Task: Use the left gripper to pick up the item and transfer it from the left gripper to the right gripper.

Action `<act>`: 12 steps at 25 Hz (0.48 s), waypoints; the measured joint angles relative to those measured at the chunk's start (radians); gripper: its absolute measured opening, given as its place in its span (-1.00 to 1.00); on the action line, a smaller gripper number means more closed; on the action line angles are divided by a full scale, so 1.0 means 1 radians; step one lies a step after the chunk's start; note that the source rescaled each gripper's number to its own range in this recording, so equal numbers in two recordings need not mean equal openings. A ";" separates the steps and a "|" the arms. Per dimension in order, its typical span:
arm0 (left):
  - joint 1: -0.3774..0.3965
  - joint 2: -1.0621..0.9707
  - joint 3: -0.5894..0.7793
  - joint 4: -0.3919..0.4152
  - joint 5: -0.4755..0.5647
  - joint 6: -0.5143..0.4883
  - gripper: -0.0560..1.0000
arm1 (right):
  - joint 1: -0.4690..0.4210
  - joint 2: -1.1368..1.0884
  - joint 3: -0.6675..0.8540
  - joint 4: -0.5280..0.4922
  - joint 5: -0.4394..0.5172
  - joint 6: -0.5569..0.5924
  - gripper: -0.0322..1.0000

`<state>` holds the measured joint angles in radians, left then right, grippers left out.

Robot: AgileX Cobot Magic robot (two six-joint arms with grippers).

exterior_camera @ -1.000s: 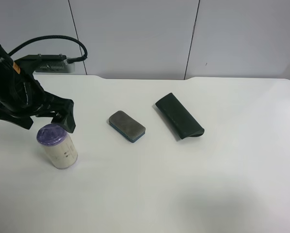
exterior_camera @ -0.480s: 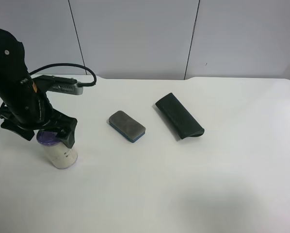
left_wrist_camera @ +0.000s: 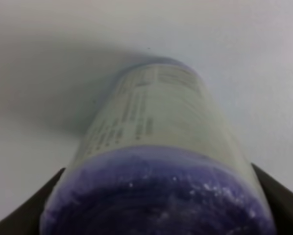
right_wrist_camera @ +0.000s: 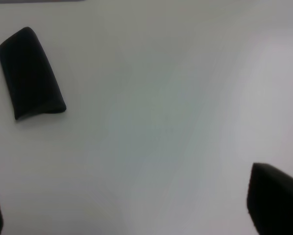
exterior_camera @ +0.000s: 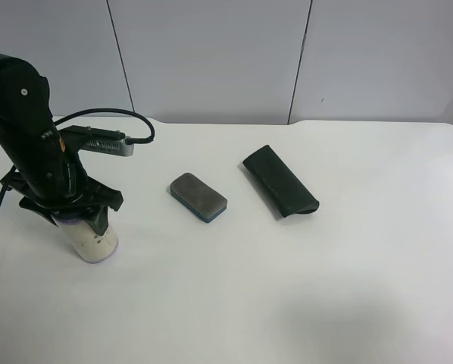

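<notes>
The item, a cream canister (exterior_camera: 95, 241) with purple ends, stands upright on the white table (exterior_camera: 325, 288) at the exterior high view's left. The left gripper (exterior_camera: 75, 214) is down over its top, open, one finger on each side. In the left wrist view the canister (left_wrist_camera: 156, 137) fills the gap between the fingers (left_wrist_camera: 283, 196), purple top nearest the camera. I cannot tell whether the fingers touch it. The right gripper (right_wrist_camera: 132, 215) is open and empty above bare table; it is out of the exterior high view.
A grey-and-blue eraser block (exterior_camera: 198, 197) lies mid-table. A flat dark green case (exterior_camera: 279, 180) lies to its right and also shows in the right wrist view (right_wrist_camera: 31, 73). A black cable (exterior_camera: 113, 114) loops behind the left arm. A grey wall stands behind the table.
The left gripper has come down over the canister, so the purple top is now mostly covered. The canister, eraser and case have not moved.
</notes>
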<state>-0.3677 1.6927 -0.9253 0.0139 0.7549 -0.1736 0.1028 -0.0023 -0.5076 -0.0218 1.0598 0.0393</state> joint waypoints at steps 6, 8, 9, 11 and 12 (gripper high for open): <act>0.000 -0.001 -0.002 -0.002 0.003 0.000 -0.89 | 0.000 0.000 0.000 0.000 0.000 0.000 1.00; 0.000 -0.007 -0.010 -0.005 0.021 0.000 -0.89 | 0.000 0.000 0.000 0.000 0.000 0.000 1.00; 0.000 -0.014 -0.019 -0.014 0.035 0.000 -0.89 | 0.000 0.000 0.000 0.000 0.000 0.000 1.00; 0.000 -0.035 -0.045 -0.014 0.061 0.000 -0.89 | 0.000 0.000 0.000 0.000 0.000 0.000 1.00; 0.000 -0.051 -0.060 -0.024 0.077 0.001 -0.89 | 0.000 0.000 0.000 0.000 0.000 0.000 1.00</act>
<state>-0.3677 1.6415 -0.9853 -0.0098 0.8315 -0.1725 0.1028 -0.0023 -0.5076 -0.0218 1.0598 0.0393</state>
